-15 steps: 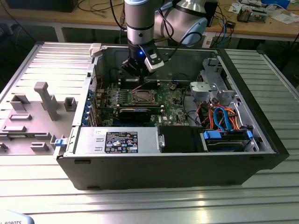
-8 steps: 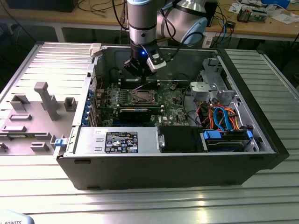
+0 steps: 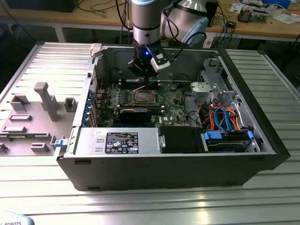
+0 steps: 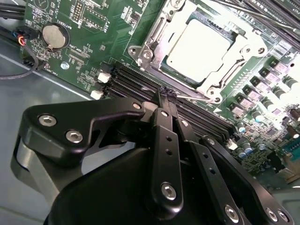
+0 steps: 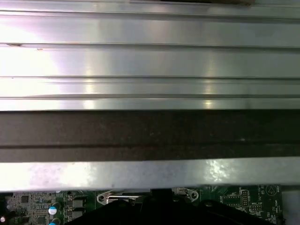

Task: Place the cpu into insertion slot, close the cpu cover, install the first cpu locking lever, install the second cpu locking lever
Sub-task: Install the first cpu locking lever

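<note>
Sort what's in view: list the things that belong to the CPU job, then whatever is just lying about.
Part of the job:
cpu, seated in the insertion slot
cpu cover, down over it
locking lever
hand, by the lever

Just lying about:
coin battery
memory slots
blue cables
grey fixtures

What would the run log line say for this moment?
cpu: seated in insertion slot | cpu cover: closed | gripper: shut, tips at lever beside socket

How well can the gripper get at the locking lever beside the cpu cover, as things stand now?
Probably yes. In the second wrist view the gripper sits right at the thin locking lever along the edge of the cpu cover, which lies shut over the cpu. Nothing stands between them; the black memory slots lie low beside it.
</note>
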